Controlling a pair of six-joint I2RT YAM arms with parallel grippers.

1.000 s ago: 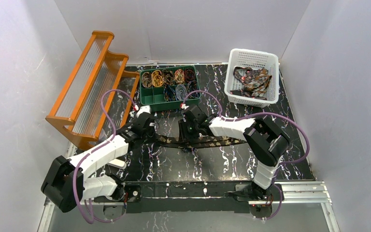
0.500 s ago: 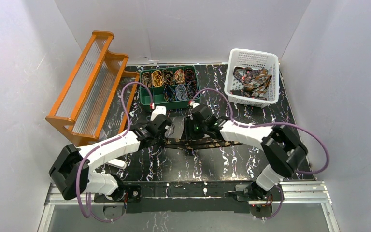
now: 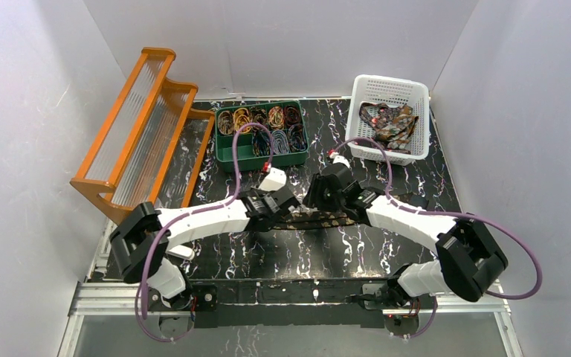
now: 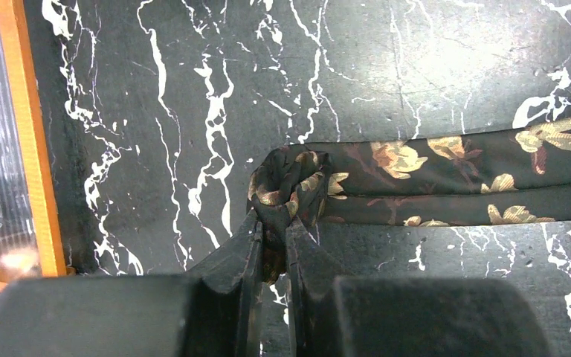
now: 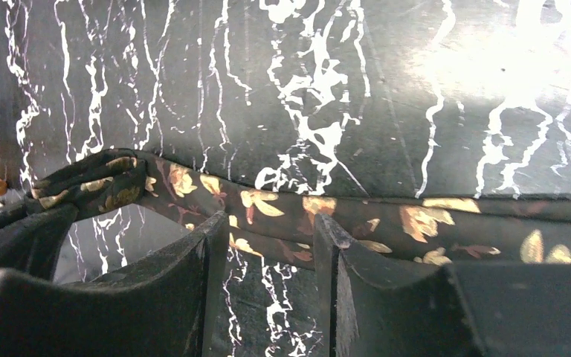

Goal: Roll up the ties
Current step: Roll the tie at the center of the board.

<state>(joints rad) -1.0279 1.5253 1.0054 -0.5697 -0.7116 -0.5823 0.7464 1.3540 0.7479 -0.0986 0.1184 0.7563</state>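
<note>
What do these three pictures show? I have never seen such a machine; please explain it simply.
These are two white robot arms bolted to the near edge of a black marble-patterned table. The wide picture is taken from above and behind them: the left arm is on the left, the right arm on the right. The other two pictures come from a camera on each wrist, so the black shapes at the bottom are that arm's own fingers. On the table stand an orange rack, a green tray of rolled ties and a white basket of loose ties; one dark flowered tie lies stretched out. The left gripper is shut on this tie's rolled-up end. The right gripper is open, its fingers at the flat part, gripping nothing.
</note>
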